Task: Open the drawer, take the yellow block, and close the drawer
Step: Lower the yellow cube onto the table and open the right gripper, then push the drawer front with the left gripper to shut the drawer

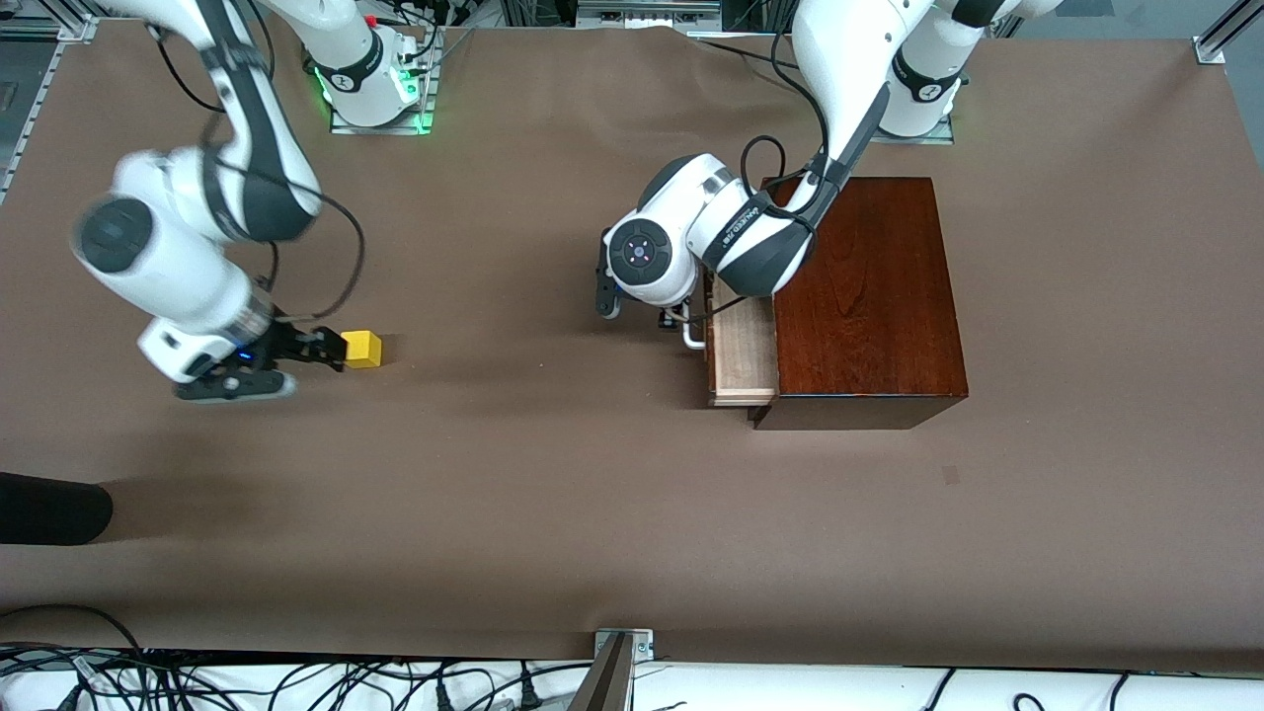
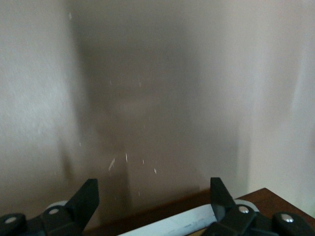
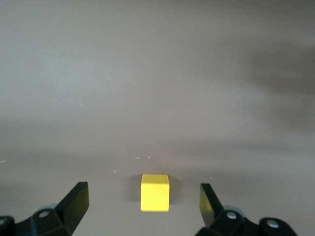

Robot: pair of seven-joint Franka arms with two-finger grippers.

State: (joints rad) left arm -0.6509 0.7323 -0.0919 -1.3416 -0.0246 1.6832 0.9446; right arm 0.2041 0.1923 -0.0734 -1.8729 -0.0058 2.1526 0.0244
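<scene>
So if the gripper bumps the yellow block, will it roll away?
Probably not. The block is a cube with flat faces, sitting flat on the table, so it would likely slide rather than roll. It looks solid and stiff, and small enough to be light.

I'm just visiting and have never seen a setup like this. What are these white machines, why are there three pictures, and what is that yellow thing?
You see two white robot arms at a brown table, each ending in a two-fingered gripper. The big picture looks down from a high camera facing them; the other two come from small cameras on the arms' wrists.

The yellow block is a small cube on the table toward the right arm's end. The right gripper is open, with the block sitting below its fingers, not gripped.

Toward the left arm's end sits a dark wooden box with its drawer pulled partly out. The left gripper is open at the drawer's white handle, its fingers not around the bar.
</scene>
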